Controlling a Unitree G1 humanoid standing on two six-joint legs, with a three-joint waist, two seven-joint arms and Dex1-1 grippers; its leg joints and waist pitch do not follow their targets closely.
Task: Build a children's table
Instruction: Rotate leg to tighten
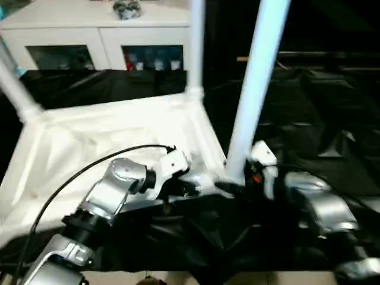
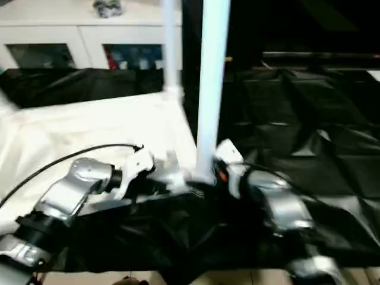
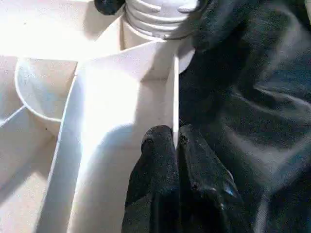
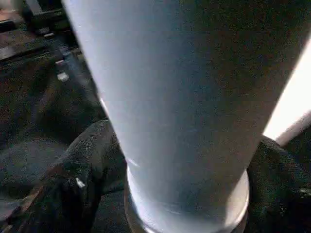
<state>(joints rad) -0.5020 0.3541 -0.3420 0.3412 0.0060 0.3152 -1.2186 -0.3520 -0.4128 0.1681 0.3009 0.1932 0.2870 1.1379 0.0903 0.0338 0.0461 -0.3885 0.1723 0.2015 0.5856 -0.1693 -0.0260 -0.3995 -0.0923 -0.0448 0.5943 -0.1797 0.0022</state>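
Tabletop [image 1: 113, 142] rim sat clamped in the left end effector [image 3: 176, 145]; right end effector [image 4: 170, 194] fingers stood apart around a leg [image 1: 252, 89].

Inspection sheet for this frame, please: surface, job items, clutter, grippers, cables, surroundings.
Surface: black sheet, creased.
Job's things: tabletop lies underside up; near leg stands in its corner socket, two more legs stand at other corners.
Clutter: nothing seen.
Grippers: left gripper shut on the tabletop's edge wall; right gripper has a finger on each side of the near leg's base, grip unclear.
Cables: black cable arcs over the left forearm.
Surroundings: white cabinet with glass doors behind.
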